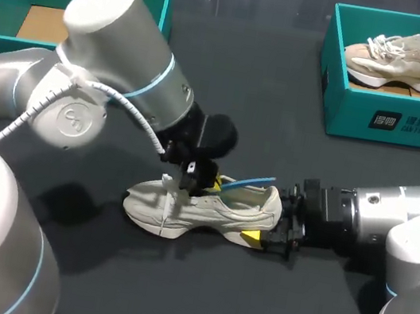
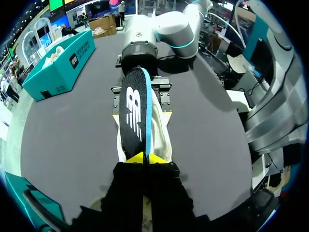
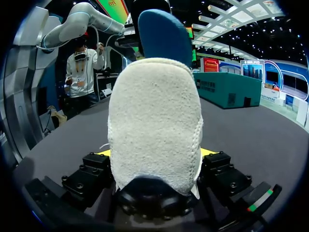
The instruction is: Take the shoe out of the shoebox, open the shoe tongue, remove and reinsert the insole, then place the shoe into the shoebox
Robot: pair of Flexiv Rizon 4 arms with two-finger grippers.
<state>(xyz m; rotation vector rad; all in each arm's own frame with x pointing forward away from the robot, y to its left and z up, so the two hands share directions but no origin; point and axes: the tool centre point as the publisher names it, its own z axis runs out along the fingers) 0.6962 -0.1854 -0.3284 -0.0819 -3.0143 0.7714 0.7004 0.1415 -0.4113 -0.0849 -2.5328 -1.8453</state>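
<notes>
On the dark bench (image 1: 92, 282), the right tool (image 1: 270, 219) clamps the shoe (image 1: 210, 205) at its heel, so the left tool (image 2: 143, 157), pinching the insole (image 2: 135, 111), should guide it straight.

- Bright, even light from overhead.
- Soft shadows on the dark table (image 1: 194, 299) beside the shoe (image 1: 202, 204) and under the left arm (image 1: 125, 38).
- Mild glare on that arm's white shell.

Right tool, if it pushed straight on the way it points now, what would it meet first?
The right tool is shut on the heel of the shoe, so that comes first; beyond it, probably the left tool holding the insole.
</notes>
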